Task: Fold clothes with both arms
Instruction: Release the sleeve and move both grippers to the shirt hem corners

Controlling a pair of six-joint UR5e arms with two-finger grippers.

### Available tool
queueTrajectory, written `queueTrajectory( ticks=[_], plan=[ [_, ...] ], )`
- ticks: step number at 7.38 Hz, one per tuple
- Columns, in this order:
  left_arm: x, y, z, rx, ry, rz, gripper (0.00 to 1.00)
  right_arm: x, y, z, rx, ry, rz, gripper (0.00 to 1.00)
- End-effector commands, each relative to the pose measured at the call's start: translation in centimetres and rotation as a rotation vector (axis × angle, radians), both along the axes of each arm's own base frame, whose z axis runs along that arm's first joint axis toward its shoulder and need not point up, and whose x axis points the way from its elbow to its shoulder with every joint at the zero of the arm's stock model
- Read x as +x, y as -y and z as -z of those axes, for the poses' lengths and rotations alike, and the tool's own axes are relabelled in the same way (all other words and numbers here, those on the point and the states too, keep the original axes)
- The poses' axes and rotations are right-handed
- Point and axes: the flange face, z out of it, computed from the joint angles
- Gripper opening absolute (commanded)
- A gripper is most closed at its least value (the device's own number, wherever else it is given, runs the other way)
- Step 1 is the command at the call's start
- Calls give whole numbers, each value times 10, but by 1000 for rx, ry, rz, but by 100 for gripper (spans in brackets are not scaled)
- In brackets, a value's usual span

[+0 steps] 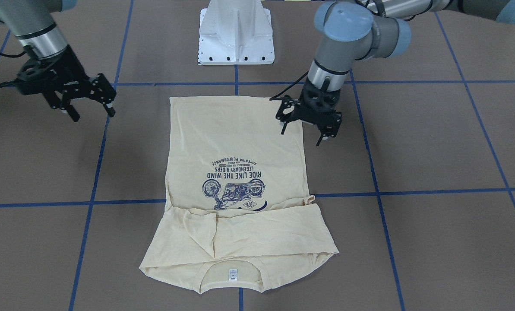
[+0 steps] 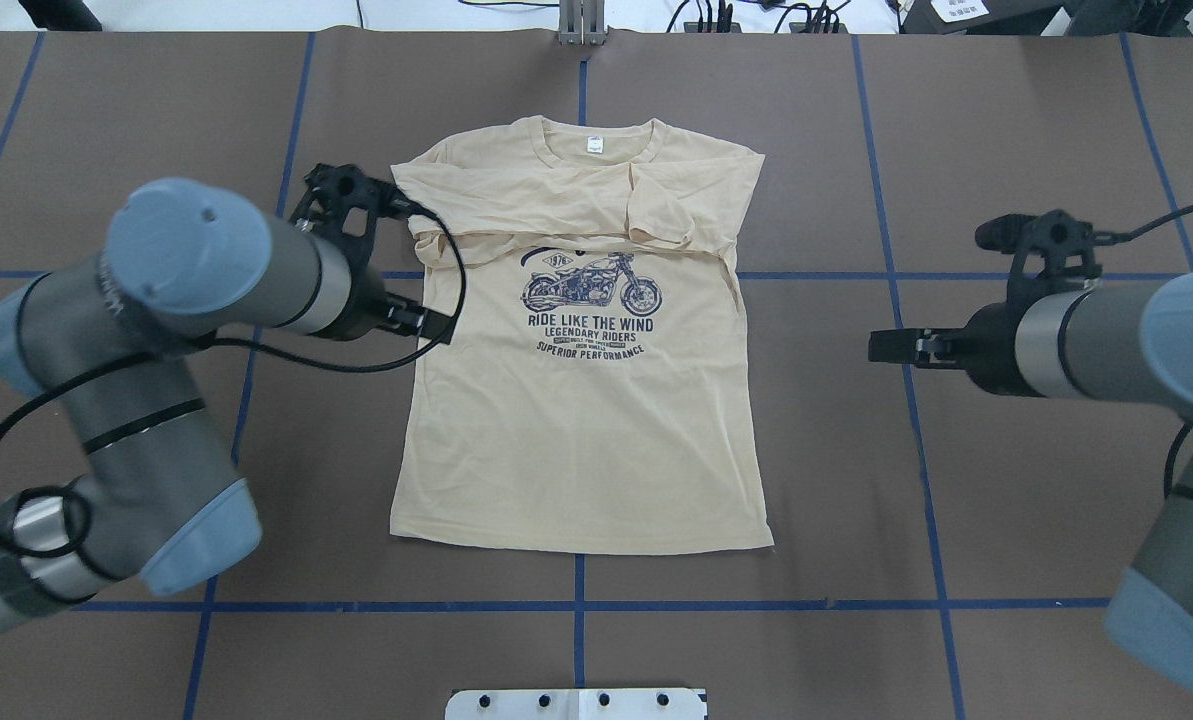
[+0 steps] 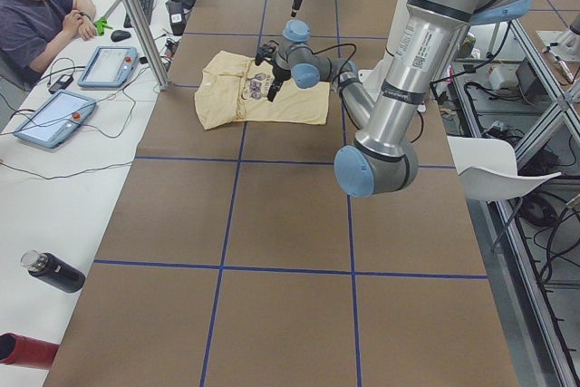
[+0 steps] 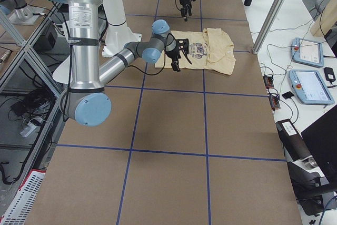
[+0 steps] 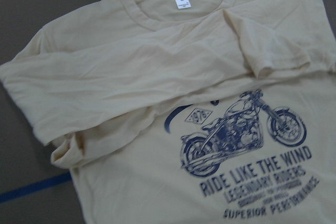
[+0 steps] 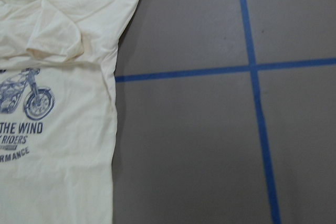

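The pale cream-yellow T-shirt (image 2: pixel 576 430) lies flat on the table, print side up, with both sleeves folded across the chest (image 1: pixel 257 224). Its collar and white neck label (image 2: pixel 593 146) point away from the robot. My left gripper (image 1: pixel 301 134) is open and empty. It hovers over the shirt's left side edge, between hem and print, and also shows in the overhead view (image 2: pixel 434 328). My right gripper (image 1: pixel 93 115) is open and empty, held above bare table well to the right of the shirt (image 2: pixel 881 347). The left wrist view shows the motorcycle print (image 5: pixel 241 129) and the folded sleeves.
Brown table (image 2: pixel 1006 150) with blue tape grid lines. The white pedestal base (image 1: pixel 236 34) stands at the robot's side of the table, near the shirt's hem. An operator (image 3: pixel 41 15), tablets and bottles are at a side table beyond the far edge.
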Motion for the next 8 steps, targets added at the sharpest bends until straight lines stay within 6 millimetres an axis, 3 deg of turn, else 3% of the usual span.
queueTrajectory(
  ticks=[1, 3, 4, 5, 6, 8],
  plan=[
    [12, -85, -47, -130, -67, 90, 100, -71, -69, 19, -24, 15, -46, 100],
    [43, -133, -58, -291, -110, 127, 99, -89, -90, 16, -79, 7, -78, 98],
    [58, -151, -64, -369, -113, 153, 91, -93, -94, 15, -66, -2, -81, 99],
    [68, -157, -70, -375, -107, 177, 81, -94, -95, 15, -60, -5, -85, 99],
    [73, -157, -74, -405, -106, 197, 63, -95, -96, 14, -57, -7, -87, 99],
    [81, -159, -75, -418, -105, 196, 43, -96, -96, 13, -52, -9, -92, 99]
  ],
)
